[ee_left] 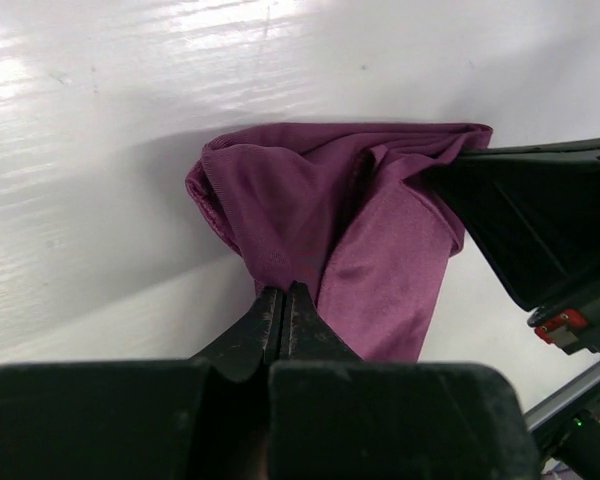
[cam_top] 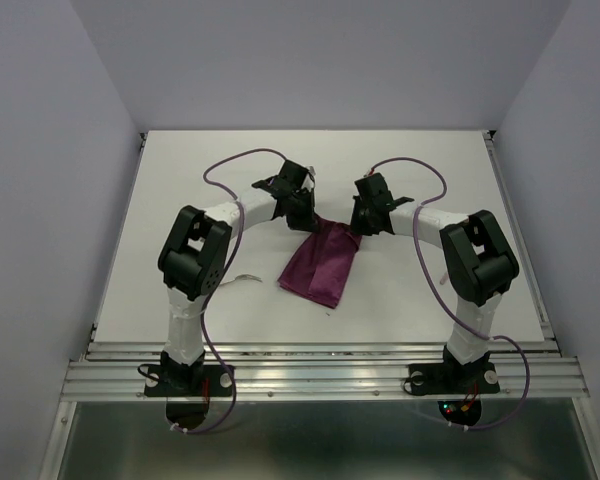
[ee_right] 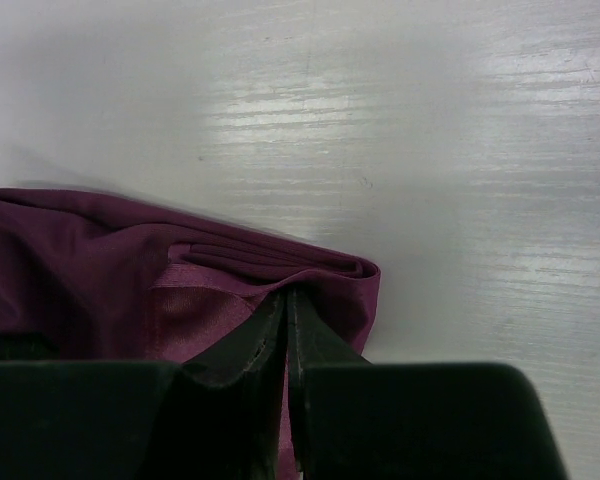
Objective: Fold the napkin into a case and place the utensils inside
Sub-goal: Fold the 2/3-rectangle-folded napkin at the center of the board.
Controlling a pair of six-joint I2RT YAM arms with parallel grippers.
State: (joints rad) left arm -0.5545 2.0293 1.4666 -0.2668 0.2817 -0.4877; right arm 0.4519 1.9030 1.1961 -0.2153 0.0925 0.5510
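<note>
Napkin [cam_top: 320,262] cloth, dark burgundy-purple and plain, lies near the middle of the white counter [cam_top: 180,190], which fills most of the overhead view and is walled by pale panels [cam_top: 40,150] on three sides. Two black-and-white arms rise from the near edge. The left arm [cam_top: 193,255] bends inward from the left and the right arm [cam_top: 477,258] mirrors it from the right, with a thin purple cable [cam_top: 223,170] looping along each. Between them the cloth forms a folded, roughly trapezoid shape. It is narrower at the far end, where both arms meet it, and wider toward the near edge, with one near corner tapering to a point. The far end is bunched into soft folds, while the rest lies flat on the counter. The left end effector [ee_left: 283,292] has its fingers pressed together on the far left corner of the cloth, with fabric gathered on either side of the tips. The right end effector [ee_right: 286,296] is likewise clamped on the far right corner, gripping several folded layers at the edge. In the left wrist view the two end effectors sit close together, with the fabric draped between them. A slim pale object [cam_top: 244,277] lies on the counter just beside the left arm's elbow, too small to identify.
</note>
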